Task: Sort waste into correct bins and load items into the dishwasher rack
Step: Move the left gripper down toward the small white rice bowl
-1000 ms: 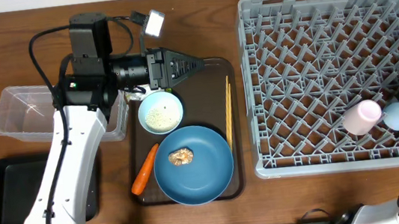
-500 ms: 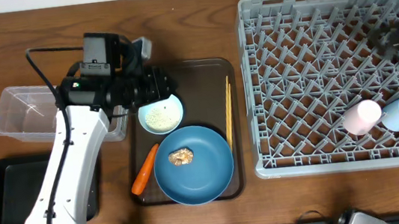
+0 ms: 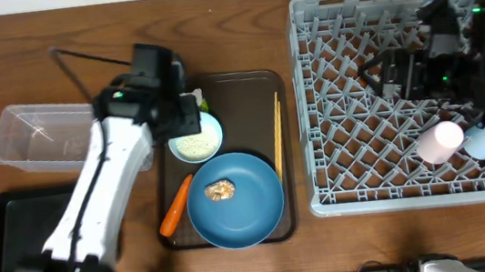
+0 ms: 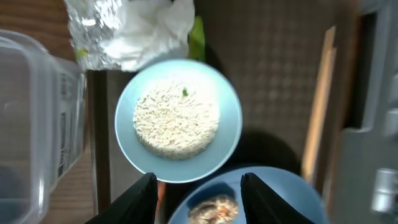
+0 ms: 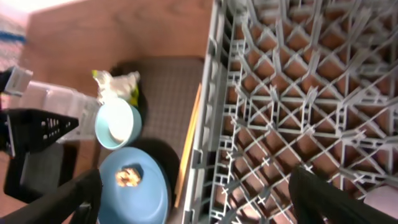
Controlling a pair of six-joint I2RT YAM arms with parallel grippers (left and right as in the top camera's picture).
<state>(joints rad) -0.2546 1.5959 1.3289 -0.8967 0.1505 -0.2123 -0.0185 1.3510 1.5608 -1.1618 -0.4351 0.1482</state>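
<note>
The left gripper [image 4: 202,199] hangs spread open right over the small light blue bowl [image 4: 225,144] of loose white rice [image 4: 176,121], on the dark brown tray [image 3: 243,99] between the crumpled silver and yellow-green wrapper [image 4: 127,31] and the large round blue plate [image 3: 251,213]. The right gripper [image 5: 196,180] is wide open too, over the big grey plastic rack [image 3: 353,142] holding the pink cup [image 3: 438,142] and light blue cup [image 3: 479,142].

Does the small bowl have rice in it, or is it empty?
Not empty: the left wrist view shows a rice mound in the upright bowl.
</note>
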